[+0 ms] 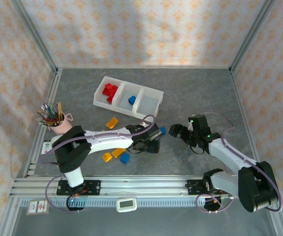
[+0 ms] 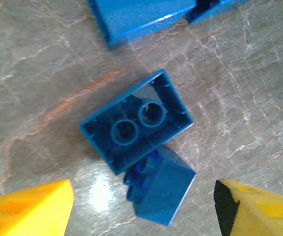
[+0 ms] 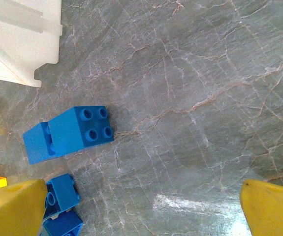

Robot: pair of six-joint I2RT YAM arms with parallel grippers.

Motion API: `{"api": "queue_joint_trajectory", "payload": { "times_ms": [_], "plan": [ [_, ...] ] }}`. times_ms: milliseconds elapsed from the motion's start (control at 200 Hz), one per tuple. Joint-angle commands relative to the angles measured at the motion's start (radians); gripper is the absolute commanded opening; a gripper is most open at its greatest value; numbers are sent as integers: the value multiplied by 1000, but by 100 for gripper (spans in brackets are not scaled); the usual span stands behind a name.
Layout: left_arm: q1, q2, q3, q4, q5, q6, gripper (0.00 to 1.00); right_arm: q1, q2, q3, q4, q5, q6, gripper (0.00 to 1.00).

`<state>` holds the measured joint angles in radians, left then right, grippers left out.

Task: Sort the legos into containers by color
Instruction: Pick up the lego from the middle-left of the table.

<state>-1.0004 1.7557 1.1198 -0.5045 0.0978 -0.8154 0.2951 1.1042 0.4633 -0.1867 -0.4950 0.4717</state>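
The overturned blue brick [image 2: 136, 128] lies hollow side up on the desk [image 1: 195, 93], touching a second blue brick [image 2: 163, 191] at one corner. The left hand [image 2: 143, 204] is above them, fingers apart and holding nothing. Closing here could catch both bricks, or squirt one out sideways. The right hand [image 3: 143, 206], also spread and bare, hovers near another blue pair [image 3: 67, 132], so the arms could clash. The containers [image 1: 98, 101] sit beyond, with open desk between.

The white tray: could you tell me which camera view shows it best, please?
Top external: the whole tray, all three compartments, with red legos and a blue lego inside. Right wrist catches just one corner.
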Motion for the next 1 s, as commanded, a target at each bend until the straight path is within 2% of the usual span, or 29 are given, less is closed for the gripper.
{"api": "queue_joint_trajectory", "payload": {
  "times_ms": [0,501,996],
  "plan": [
    [-14,19,26,10,5,-8,74,-7,-21,-15,16,-2,-2,100],
    [-26,86,9,105,-10,-60,55,-10,-18,-28,35,-11,-5,100],
    [-55,68,-11,50,-43,-74,30,-14,-16,-16,34,-14,-14,100]
  ]
}}
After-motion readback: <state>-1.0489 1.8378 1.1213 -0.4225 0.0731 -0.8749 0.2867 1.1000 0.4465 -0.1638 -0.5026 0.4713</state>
